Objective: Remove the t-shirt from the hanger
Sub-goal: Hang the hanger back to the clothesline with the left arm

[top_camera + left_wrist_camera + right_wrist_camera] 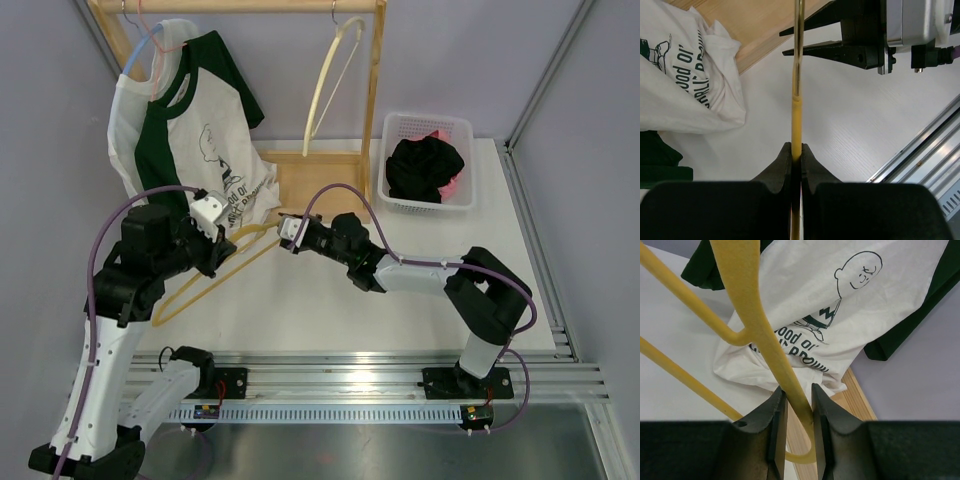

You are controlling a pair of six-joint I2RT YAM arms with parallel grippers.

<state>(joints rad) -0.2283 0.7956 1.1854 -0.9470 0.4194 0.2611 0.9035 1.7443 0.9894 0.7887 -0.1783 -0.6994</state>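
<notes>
The left gripper (796, 150) pinches the bare yellow plastic hanger (751, 315). The right gripper (799, 395) straddles it, but I cannot tell if it grips. The white-and-green t-shirt (200, 130) hangs on a pink hanger (137, 53), so its removal seems not yet done.

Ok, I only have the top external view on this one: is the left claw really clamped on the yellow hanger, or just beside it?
Observer: Clamped. The left wrist view shows the left claw shut on the yellow hanger, its rod pinched between both fingers.
Operator: And the right claw?
Observer: The right wrist view shows the right claw straddling the yellow hanger, a finger on each side of its bar, but I cannot tell if it grips.
Operator: Any cloth on the hanger there?
Observer: None on the bars that view shows; the t-shirt lies behind them, its hem bunched on the table.
</notes>
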